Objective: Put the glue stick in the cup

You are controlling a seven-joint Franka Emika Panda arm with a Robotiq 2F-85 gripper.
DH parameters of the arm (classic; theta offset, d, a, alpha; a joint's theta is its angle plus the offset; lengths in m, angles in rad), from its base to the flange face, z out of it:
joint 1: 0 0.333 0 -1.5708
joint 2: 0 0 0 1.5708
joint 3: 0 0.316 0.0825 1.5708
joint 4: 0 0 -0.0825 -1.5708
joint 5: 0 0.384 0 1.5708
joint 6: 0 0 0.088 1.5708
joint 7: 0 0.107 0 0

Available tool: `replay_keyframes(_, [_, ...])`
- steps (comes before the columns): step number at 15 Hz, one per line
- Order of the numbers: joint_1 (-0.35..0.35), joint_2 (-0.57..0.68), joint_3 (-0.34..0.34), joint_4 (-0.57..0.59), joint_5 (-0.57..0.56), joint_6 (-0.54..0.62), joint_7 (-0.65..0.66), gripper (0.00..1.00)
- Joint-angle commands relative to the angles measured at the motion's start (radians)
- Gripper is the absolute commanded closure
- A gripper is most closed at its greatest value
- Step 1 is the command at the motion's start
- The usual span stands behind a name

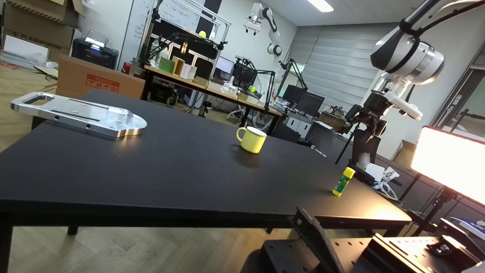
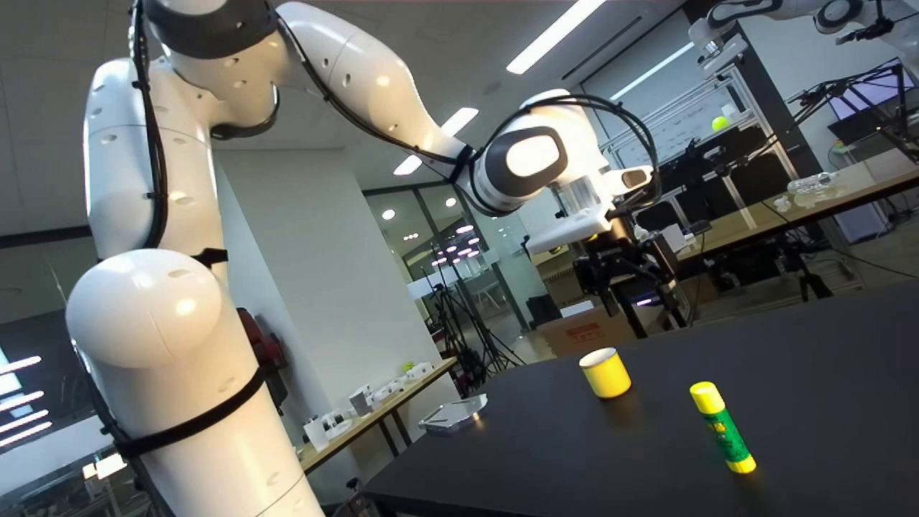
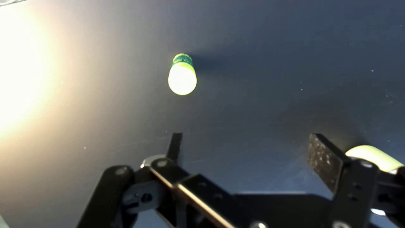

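Note:
The glue stick is green with a yellow cap and yellow base. It stands upright on the dark table in both exterior views and, seen from above, in the wrist view. The short yellow cup stands upright on the table in both exterior views; its handle shows in an exterior view. Part of the cup shows at the right of the wrist view, partly hidden by a finger. My gripper is open and empty, above the table and apart from both things.
A flat silver metal plate lies on the table, in both exterior views. A bright lamp panel stands beyond the table's edge near the glue stick. A black perforated mount sits at the near side.

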Motion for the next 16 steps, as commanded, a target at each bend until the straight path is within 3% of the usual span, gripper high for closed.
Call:
replay_keyframes(1, [-0.065,0.131,0.045,0.104,-0.020,-0.029,0.038,0.00])
replay_keyframes(6, [-0.132,0.252,0.088,0.180,-0.024,-0.052,0.044,0.00])
replay_keyframes(16, [-0.161,0.368,0.080,0.227,-0.109,-0.087,0.084,0.00])
